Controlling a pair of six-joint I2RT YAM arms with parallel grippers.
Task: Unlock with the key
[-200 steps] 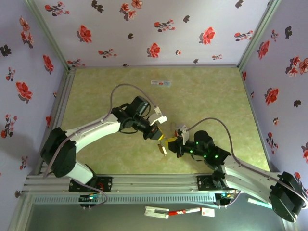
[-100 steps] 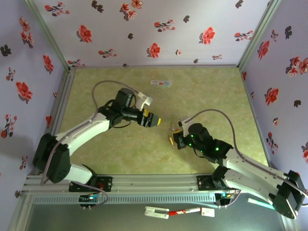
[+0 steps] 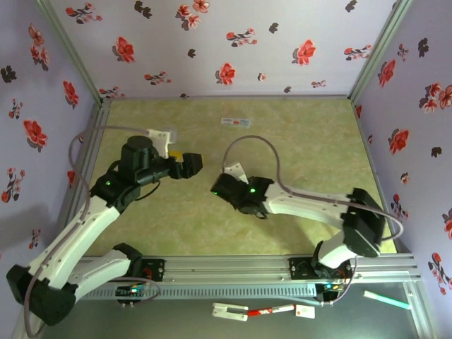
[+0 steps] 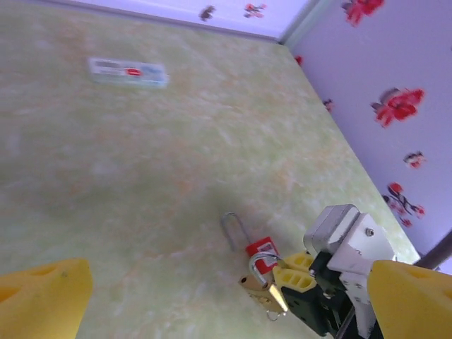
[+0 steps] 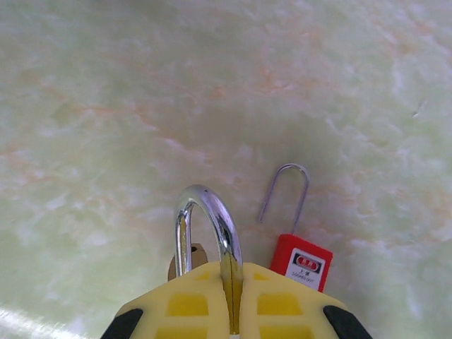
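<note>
The right gripper [image 5: 231,282] is pinched tight on the chrome shackle of a brass padlock [image 5: 224,227] near the middle of the green table [image 5: 106,106]. A red padlock [image 5: 303,262] with a thin shackle lies just beside it. The left gripper [image 3: 185,164] stands spread wide and empty, off to the left.

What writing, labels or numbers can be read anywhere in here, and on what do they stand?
No text here can be quoted as it reads.
White sticker on the small red padlock: a red logo over a line of tiny dark print, too blurred to read.
Pale label strip lying flat on the green table: a red mark and grey print, too small to read.
</note>
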